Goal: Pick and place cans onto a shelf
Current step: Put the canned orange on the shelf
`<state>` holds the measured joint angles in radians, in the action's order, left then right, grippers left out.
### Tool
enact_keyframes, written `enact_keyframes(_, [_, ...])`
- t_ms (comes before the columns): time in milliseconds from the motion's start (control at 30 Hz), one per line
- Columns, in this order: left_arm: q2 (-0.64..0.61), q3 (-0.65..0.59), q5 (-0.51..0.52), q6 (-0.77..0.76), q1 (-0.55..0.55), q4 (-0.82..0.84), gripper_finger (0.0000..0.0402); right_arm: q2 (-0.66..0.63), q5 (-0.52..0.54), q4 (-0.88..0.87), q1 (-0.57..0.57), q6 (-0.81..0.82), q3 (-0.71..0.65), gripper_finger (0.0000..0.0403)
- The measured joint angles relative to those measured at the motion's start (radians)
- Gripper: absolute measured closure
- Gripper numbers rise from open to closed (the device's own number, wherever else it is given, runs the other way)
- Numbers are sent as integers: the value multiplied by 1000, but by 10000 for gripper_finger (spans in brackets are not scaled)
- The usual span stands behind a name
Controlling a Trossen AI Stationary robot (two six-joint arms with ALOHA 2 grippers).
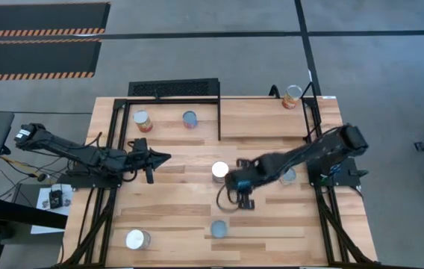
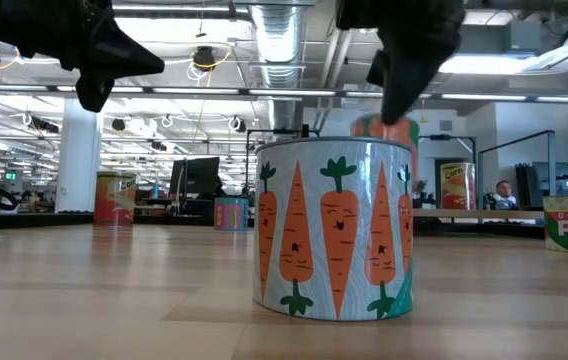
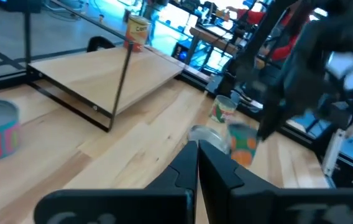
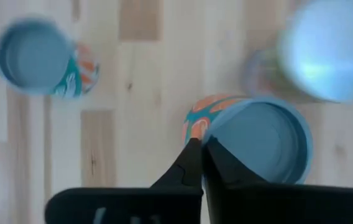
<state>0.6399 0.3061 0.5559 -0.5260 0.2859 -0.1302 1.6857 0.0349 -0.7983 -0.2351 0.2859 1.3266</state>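
Note:
Several small cans stand upright on the wooden table: a white-topped one (image 1: 220, 170) at the middle, one (image 1: 289, 175) under my right arm, and two near the front edge (image 1: 219, 228) (image 1: 137, 239). The front can is the carrot-label can (image 2: 332, 230) in the low view. The shelf (image 1: 257, 119) runs along the far side and carries one can (image 1: 142, 119) (image 1: 189, 118) (image 1: 292, 96). My right gripper (image 1: 242, 200) is shut and empty, pointing down, raised over a teal-and-orange can (image 4: 257, 137). My left gripper (image 1: 161, 158) is shut and empty at the left.
Black frame bars (image 1: 219, 119) edge and cross the shelf, and a black grate (image 1: 173, 88) lies behind it. Black rails (image 1: 96, 202) run along both table sides. In the left wrist view the shelf plank (image 3: 102, 74) stands raised on thin black bars.

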Motion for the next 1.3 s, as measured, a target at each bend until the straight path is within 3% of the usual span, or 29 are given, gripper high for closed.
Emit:
enact_keyframes(200, [0, 0, 53, -21, 0, 4, 401, -155, -10, -177, 213, 19, 0, 392])
enact_keyframes(300, [0, 0, 71, -32, 0, 4, 401, -185, -10, -251, 369, -50, 1, 394])
enact_keyframes(533, [0, 0, 140, -35, 0, 9, 401, -141, -2, -239, 754, -281, 2, 394])
enact_keyframes(700, [0, 0, 186, -16, 0, 9, 401, -68, 41, -197, 968, -420, 2, 394])
enact_keyframes(900, [1, 0, 230, -5, 0, 10, 401, 6, 69, -123, 1097, -526, 2, 393])
enact_keyframes(1300, [1, 0, 263, -7, 0, 12, 401, 36, 70, -81, 1160, -583, 2, 393])
